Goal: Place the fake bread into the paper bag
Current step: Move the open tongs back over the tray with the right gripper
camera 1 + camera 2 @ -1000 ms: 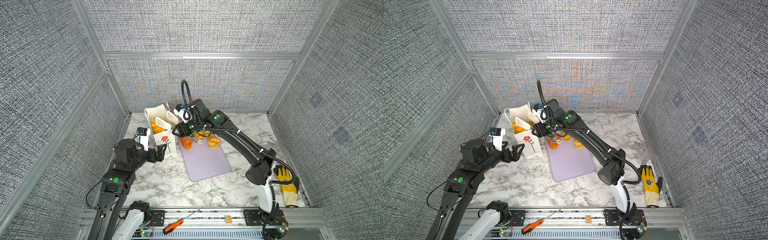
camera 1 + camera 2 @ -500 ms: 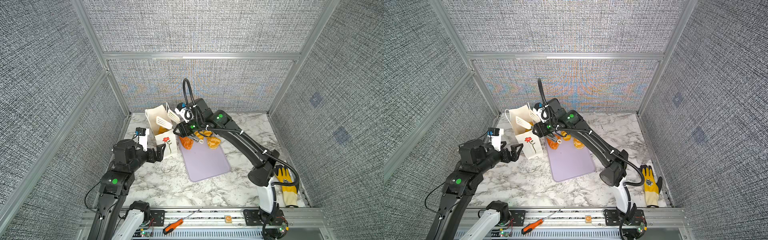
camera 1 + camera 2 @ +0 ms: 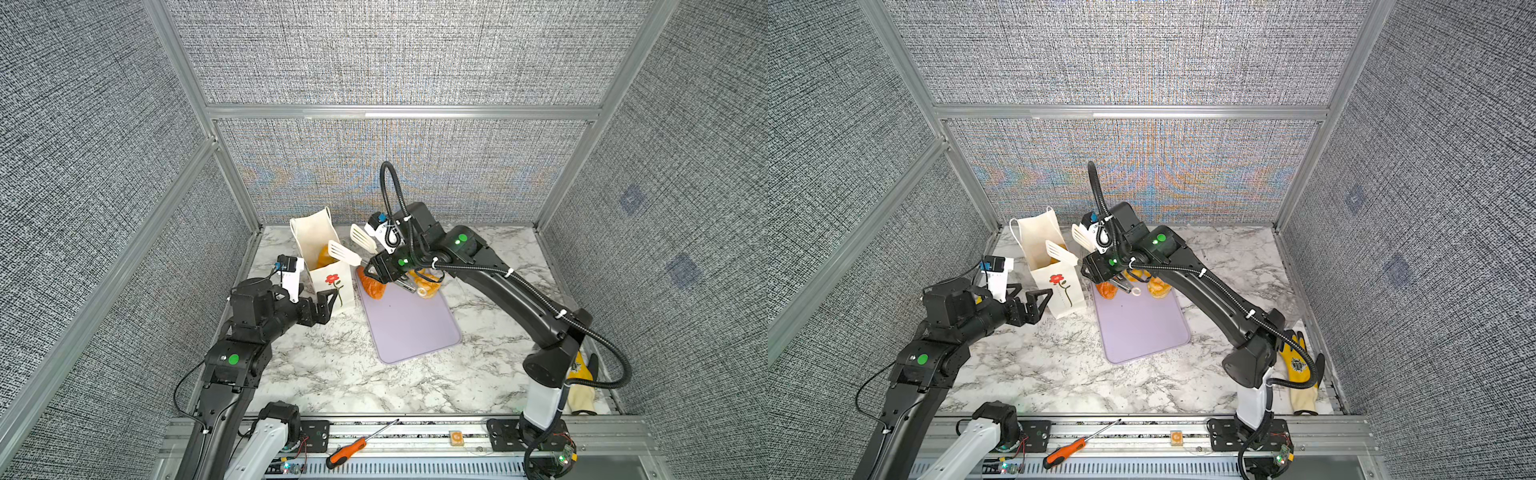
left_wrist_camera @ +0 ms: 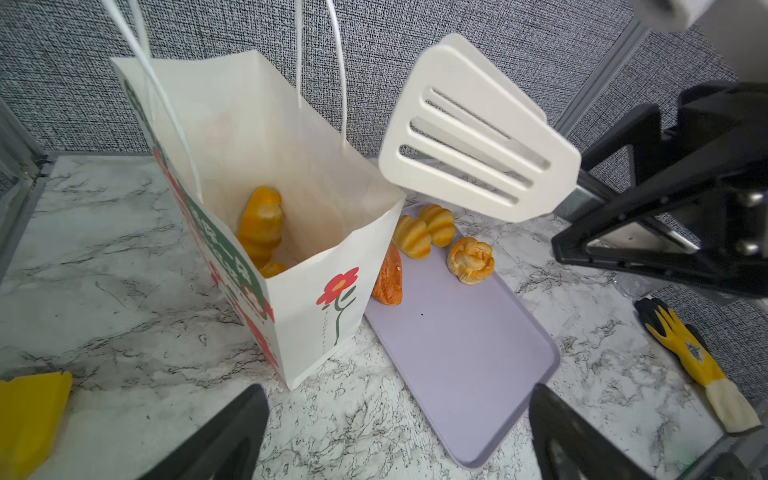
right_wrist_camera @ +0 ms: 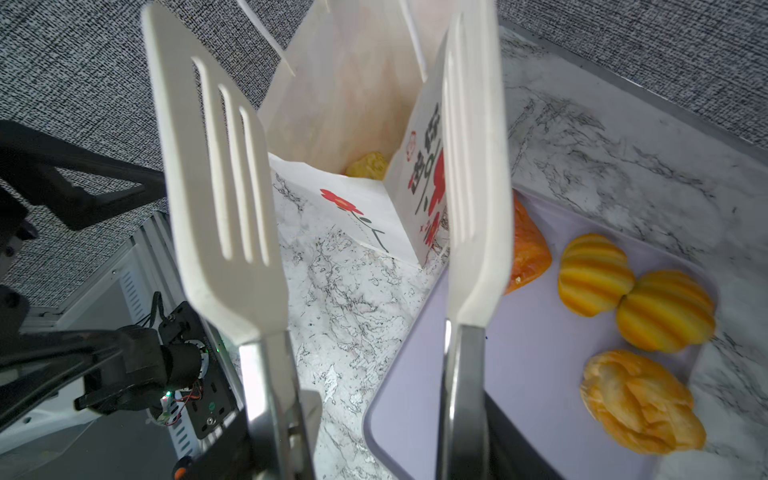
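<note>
The right claw (image 3: 375, 272) grips the handle end of a pair of white tongs (image 3: 343, 252). Their two slotted blades stand apart with nothing between them. A second ago the left blade hung over the mouth of the paper bag (image 3: 328, 286). Now both blades have drawn back to the right. The left one sits above the bag's right rim, on the side of the tray (image 3: 415, 332).

The bag stands upright at the far left of the worktop (image 3: 332, 386), much where it was, with its mouth open. Yellow bread (image 4: 259, 224) lies at the bottom inside it. Four pieces are left on the far end of the lilac tray:
- a brown croissant (image 4: 388, 278), just beside the bag's right wall
- two striped rolls (image 4: 411, 239), touching each other
- a twisted ring (image 4: 470, 259), close by them

The left claw (image 3: 322, 306) is spread wide just beside the bag's near left corner and has hardly shifted. Whether it touches the paper I cannot tell.

A glove (image 3: 582, 386) lies at the near right of the worktop. A screwdriver (image 3: 347, 453) lies on the front rail.
</note>
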You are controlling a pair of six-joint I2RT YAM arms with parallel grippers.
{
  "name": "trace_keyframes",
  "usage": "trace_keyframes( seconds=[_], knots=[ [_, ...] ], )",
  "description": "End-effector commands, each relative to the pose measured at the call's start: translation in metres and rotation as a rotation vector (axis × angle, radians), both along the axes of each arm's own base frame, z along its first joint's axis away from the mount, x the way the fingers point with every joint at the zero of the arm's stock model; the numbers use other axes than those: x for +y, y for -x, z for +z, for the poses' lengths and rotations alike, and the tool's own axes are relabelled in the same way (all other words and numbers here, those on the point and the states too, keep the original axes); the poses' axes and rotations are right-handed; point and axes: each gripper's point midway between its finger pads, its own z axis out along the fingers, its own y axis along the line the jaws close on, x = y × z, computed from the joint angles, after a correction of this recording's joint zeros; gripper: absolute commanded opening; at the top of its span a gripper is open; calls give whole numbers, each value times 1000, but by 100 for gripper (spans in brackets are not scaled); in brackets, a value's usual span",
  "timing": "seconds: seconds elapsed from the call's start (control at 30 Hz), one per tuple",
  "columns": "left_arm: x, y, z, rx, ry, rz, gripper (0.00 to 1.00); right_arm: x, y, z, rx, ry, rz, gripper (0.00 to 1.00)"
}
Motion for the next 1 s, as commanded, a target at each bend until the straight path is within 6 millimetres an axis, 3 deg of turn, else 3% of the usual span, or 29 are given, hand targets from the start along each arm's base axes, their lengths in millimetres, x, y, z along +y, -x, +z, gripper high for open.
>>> trace_keyframes(
  seconds=[0.0,0.23,0.57,0.97],
  knots=[
    [-8,0,9,-34,44,-29,99,-16,-3,0,-23,26,-32,62],
    [-25,0,3,-25,47,-56,98,-60,-1,-29,10,108,-113,62],
    [-71,-2,-22,12,57,-130,98,-134,-2,-93,111,241,-249,61],
    [-118,-5,-50,40,68,-208,98,-188,-1,-144,215,286,-350,60]
  ],
)
